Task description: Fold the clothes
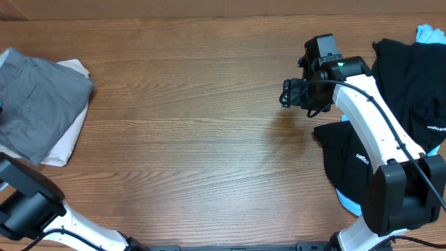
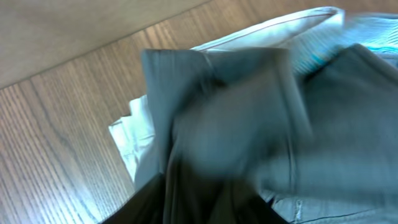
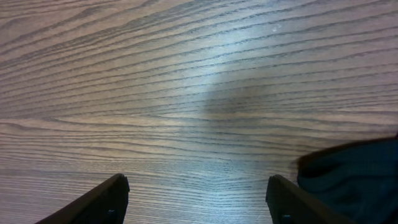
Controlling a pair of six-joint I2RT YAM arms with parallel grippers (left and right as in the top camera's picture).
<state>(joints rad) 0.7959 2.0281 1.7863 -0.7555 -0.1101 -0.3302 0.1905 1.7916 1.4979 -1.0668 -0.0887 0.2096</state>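
a: overhead?
b: grey shorts lie on cream shorts at the worktop's left edge. black garments cover a light-blue garment at the right edge, with the right fingers beside them.
a: left wrist?
b: blurred grey shorts. i cannot tell the left fingers' state.
a: right wrist?
b: fingers spread apart over bare wood.

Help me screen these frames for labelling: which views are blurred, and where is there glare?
Left wrist: the grey shorts are smeared and soft, seams hard to read. Right wrist: sharp wood grain, pale glare on the table. Overhead: sharp, even light, faint shadow near the right tool.
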